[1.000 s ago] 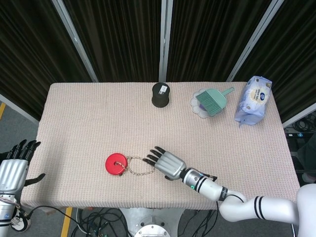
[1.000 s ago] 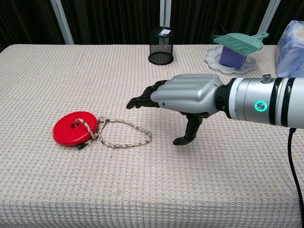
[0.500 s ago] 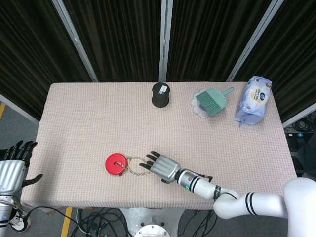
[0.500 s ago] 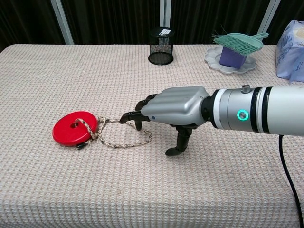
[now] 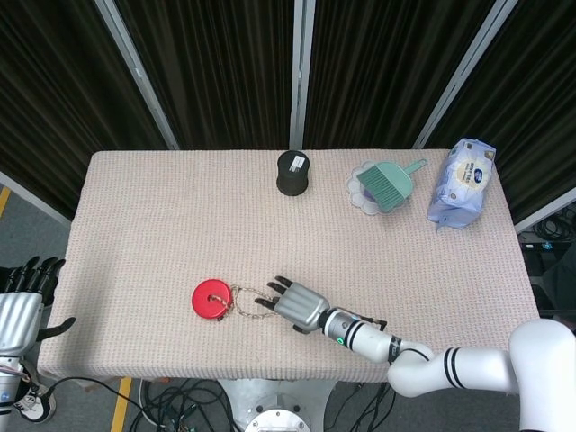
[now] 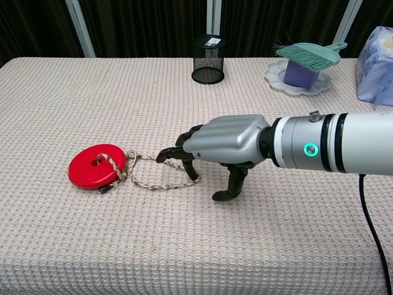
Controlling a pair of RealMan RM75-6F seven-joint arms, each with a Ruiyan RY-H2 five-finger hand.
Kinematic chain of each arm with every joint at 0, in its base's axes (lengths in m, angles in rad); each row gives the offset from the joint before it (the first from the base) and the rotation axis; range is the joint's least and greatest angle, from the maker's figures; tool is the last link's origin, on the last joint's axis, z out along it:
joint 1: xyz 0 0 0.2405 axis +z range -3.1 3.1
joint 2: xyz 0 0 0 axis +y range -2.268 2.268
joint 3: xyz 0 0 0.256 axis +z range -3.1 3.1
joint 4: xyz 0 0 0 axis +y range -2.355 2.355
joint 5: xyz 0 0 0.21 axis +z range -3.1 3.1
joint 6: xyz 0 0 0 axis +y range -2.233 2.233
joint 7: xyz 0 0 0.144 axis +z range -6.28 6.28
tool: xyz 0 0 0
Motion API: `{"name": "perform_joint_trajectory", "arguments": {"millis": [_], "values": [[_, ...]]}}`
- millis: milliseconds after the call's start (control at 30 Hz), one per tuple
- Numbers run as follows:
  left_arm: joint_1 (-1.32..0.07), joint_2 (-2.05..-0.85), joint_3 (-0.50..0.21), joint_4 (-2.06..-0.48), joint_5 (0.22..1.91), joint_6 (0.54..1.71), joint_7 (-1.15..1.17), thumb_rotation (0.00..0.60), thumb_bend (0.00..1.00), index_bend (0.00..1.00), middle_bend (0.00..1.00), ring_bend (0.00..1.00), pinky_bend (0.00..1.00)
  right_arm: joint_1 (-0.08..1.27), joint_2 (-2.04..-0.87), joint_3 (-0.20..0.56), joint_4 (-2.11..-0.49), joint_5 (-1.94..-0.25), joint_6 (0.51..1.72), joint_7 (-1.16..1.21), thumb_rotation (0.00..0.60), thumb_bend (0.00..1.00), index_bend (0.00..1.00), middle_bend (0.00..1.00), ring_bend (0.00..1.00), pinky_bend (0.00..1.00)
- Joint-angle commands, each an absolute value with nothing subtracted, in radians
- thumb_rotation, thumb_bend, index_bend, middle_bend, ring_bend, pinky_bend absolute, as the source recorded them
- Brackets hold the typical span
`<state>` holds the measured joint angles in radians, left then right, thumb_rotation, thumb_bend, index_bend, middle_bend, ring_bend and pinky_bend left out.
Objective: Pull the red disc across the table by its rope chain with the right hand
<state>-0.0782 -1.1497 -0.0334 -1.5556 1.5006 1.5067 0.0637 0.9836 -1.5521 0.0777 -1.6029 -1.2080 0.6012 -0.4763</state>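
The red disc (image 5: 212,298) (image 6: 96,166) lies flat near the table's front left. Its rope chain (image 5: 245,311) (image 6: 161,186) loops out to the right of it. My right hand (image 5: 297,306) (image 6: 227,141) hovers palm down over the loop's right end. Its fingers curl down onto the rope there, and the thumb tip rests on the cloth apart from them. I see no rope closed inside the hand. My left hand (image 5: 22,301) hangs off the table's left edge, fingers spread and holding nothing.
A black mesh cup (image 5: 292,173) (image 6: 208,59) stands at the back centre. To its right a white dish with a teal brush (image 5: 382,187) (image 6: 304,61) sits beside a blue-white packet (image 5: 461,183) (image 6: 376,61). The table edge (image 5: 180,376) runs close in front.
My right hand has dropped and shifted left toward the disc. Its fingers have bent down from outstretched to touch the chain's right end. The disc has not moved.
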Motion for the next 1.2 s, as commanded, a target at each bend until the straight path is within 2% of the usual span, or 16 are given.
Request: {"name": "perform_joint_trajectory", "arguments": {"millis": [33, 333, 500, 567, 667, 800, 1033, 1200], "values": [[-0.076, -1.15, -0.032, -1.552, 1.499, 1.506, 0.062, 0.6, 0.0, 0.13, 0.1, 0.04, 0.13, 0.991, -1.55, 0.07, -1.601, -1.199, 0.601, -0.477, 0.6, 0.24, 0.01, 0.4, 0.0, 0.0], [-0.075, -1.154, -0.033, -1.545, 1.496, 1.503, 0.059, 0.6, 0.0, 0.13, 0.1, 0.04, 0.13, 1.002, -1.543, 0.053, -1.609, -1.178, 0.617, -0.475, 0.6, 0.25, 0.03, 0.48, 0.0, 0.0], [-0.074, -1.155, -0.033, -1.542, 1.496, 1.504, 0.057, 0.6, 0.0, 0.13, 0.1, 0.04, 0.13, 1.009, -1.545, 0.046, -1.602, -1.169, 0.624, -0.472, 0.6, 0.29, 0.06, 0.55, 0.04, 0.0], [-0.072, -1.154, -0.032, -1.543, 1.498, 1.508, 0.056, 0.6, 0.0, 0.13, 0.1, 0.04, 0.13, 1.008, -1.551, 0.044, -1.597, -1.168, 0.637, -0.477, 0.6, 0.3, 0.14, 0.57, 0.06, 0.0], [-0.072, -1.155, -0.033, -1.538, 1.495, 1.505, 0.053, 0.6, 0.0, 0.13, 0.1, 0.04, 0.13, 0.999, -1.567, 0.042, -1.586, -1.176, 0.678, -0.492, 0.6, 0.31, 0.34, 0.62, 0.11, 0.0], [-0.07, -1.156, -0.033, -1.535, 1.494, 1.506, 0.051, 0.6, 0.0, 0.13, 0.1, 0.04, 0.13, 0.985, -1.588, 0.044, -1.572, -1.189, 0.725, -0.495, 0.6, 0.35, 0.52, 0.66, 0.16, 0.0], [-0.068, -1.157, -0.034, -1.53, 1.491, 1.505, 0.048, 0.6, 0.0, 0.13, 0.1, 0.04, 0.13, 0.968, -1.613, 0.05, -1.544, -1.232, 0.777, -0.476, 0.6, 0.41, 0.65, 0.75, 0.22, 0.0], [-0.068, -1.155, -0.034, -1.529, 1.493, 1.507, 0.045, 0.6, 0.0, 0.13, 0.1, 0.04, 0.13, 0.938, -1.625, 0.053, -1.518, -1.273, 0.855, -0.484, 0.6, 0.43, 0.82, 0.85, 0.31, 0.0]]}}
